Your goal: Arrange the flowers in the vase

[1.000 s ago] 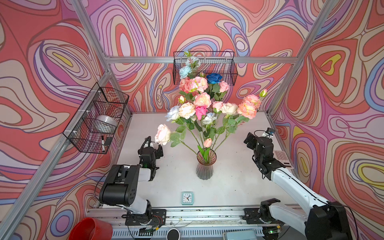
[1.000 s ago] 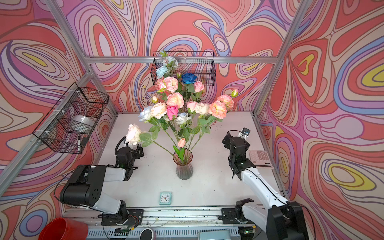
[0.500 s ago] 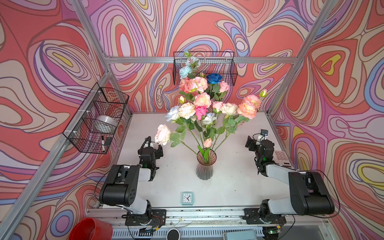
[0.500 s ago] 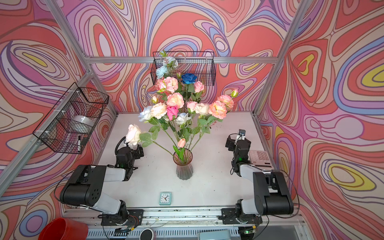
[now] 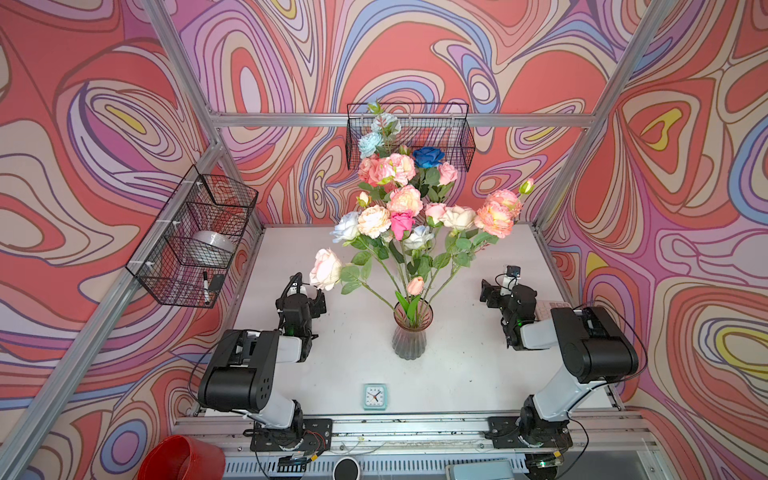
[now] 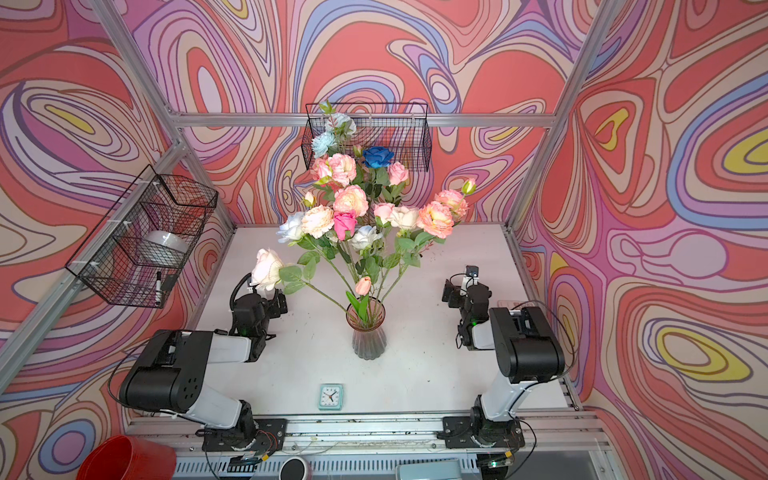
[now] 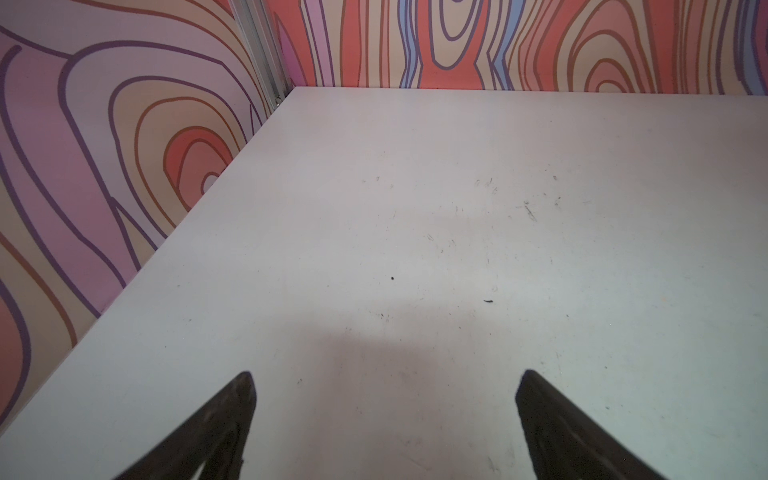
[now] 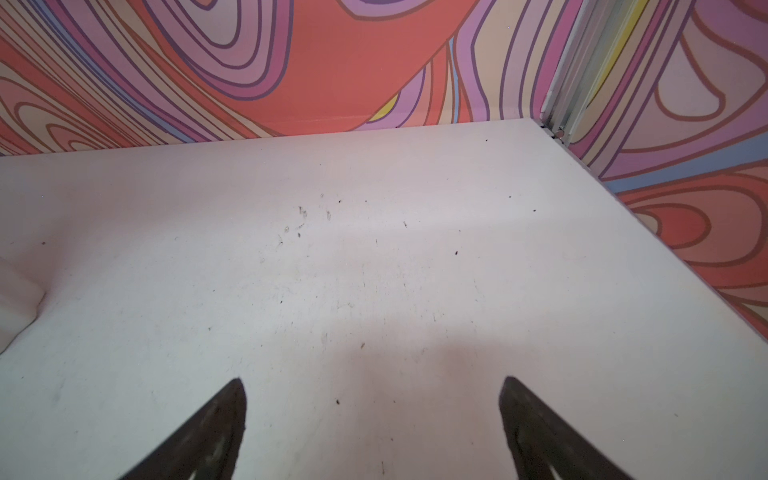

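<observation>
The flowers [image 5: 405, 208] [image 6: 351, 201], several roses in pink, peach, white, pale blue, deep blue and magenta, stand with their green stems in the ribbed glass vase [image 5: 410, 336] [image 6: 368, 338] at the middle of the table. One pale pink rose [image 5: 326, 269] leans out to the left, above my left gripper [image 5: 318, 299] [image 6: 278, 301]. My right gripper [image 5: 490, 293] [image 6: 451, 293] sits low to the right of the vase, apart from it. In the wrist views the left gripper [image 7: 384, 376] and the right gripper [image 8: 374, 380] are open over bare table, and no flower shows there.
A small teal clock [image 5: 375, 396] lies near the table's front edge. Wire baskets hang on the left wall [image 5: 195, 237] and the back wall [image 5: 409, 133]. A pink-and-white card [image 5: 550, 307] lies by the right arm. A red bucket [image 5: 178, 459] stands below the table front.
The right arm has come down, its elbow moving inward behind the gripper, which stays open but is now lower, near the same spot. The left arm and the flowers have not moved.
</observation>
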Controlling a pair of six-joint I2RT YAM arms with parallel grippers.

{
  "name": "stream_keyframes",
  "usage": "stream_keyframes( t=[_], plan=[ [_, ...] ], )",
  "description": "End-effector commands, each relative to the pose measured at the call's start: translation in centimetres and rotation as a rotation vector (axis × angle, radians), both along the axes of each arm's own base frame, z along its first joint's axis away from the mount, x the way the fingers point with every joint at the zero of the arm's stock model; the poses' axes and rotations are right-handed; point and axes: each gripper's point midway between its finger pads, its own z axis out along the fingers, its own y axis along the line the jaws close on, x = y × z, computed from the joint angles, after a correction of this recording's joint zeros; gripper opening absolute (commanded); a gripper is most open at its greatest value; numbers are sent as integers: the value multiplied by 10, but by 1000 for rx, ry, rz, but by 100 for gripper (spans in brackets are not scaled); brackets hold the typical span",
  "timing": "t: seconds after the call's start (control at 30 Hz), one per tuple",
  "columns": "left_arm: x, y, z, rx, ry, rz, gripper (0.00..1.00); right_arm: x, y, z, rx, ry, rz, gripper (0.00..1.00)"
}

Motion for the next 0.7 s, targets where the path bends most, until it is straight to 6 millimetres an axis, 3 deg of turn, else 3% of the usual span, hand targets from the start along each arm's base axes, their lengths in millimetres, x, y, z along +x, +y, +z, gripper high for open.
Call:
stream_keyframes(
  t=[0.0,0.67],
  plan=[
    [6,1,11,14,-39,4,100,6,-1,7,-2,-16,1,98],
    [6,1,11,14,-39,4,100,6,-2,7,-7,-18,-2,98]
  ],
)
